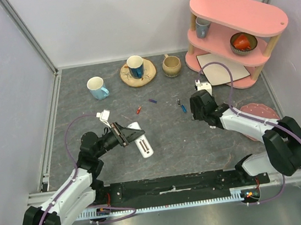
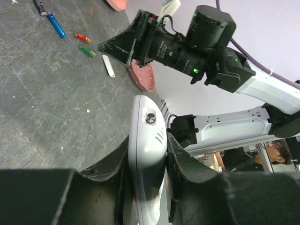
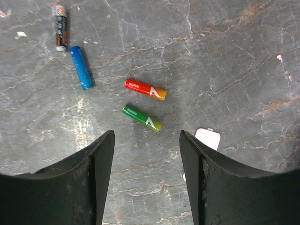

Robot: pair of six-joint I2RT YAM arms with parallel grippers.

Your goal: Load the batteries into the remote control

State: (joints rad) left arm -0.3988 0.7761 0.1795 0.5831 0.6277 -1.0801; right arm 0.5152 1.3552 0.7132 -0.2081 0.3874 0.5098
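My left gripper is shut on the white remote control, pinching its broad faces and holding it off the table. My right gripper hangs open over the table with nothing between its fingers. Just past its fingertips lie a green battery and a red-orange battery. A blue battery and a dark grey one lie further left. In the top view, a red battery and a blue-purple battery lie between the two arms.
A small white cover plate lies beside the right finger. At the back stand a light blue mug, a blue cup on a wooden saucer, a tan mug and a pink two-tier shelf. A pink disc lies at right.
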